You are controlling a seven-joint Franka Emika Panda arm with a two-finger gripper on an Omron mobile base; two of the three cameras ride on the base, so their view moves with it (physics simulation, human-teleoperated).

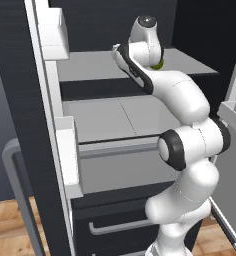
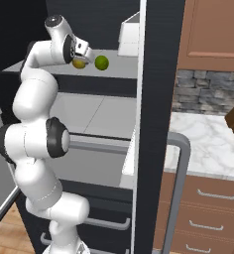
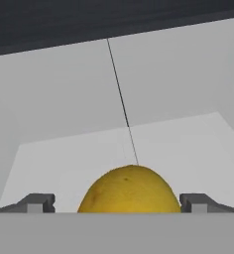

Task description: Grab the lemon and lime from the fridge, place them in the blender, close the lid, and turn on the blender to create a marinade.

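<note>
The fridge stands open with its doors swung wide on both sides, which is what lets the arm reach straight in over the pale shelves. On the left door, white bins hang clear of the arm's path.

Moving rightward along the upper shelf, the arm bends up from the base and folds over so the end effector comes at the fruit from the near side, level with the shelf. Its fingers are spread wide and grasp nothing yet. In the hand view the lemon sits squarely between the two fingertips, one to either side with a gap at each, so I'd say the hand has been lined up for a pinch across the middle of the fruit. In the right base view the same lemon rests on the shelf just under the hand.

Just to the right of it lies the lime, near the lemon but apart, left free for a later trip.

Further right, past the fridge door, a marble countertop runs along the stone wall.

My guess is the closing of the fingers comes next; being round, the lemon could roll away if the pinch lands off-centre.
</note>
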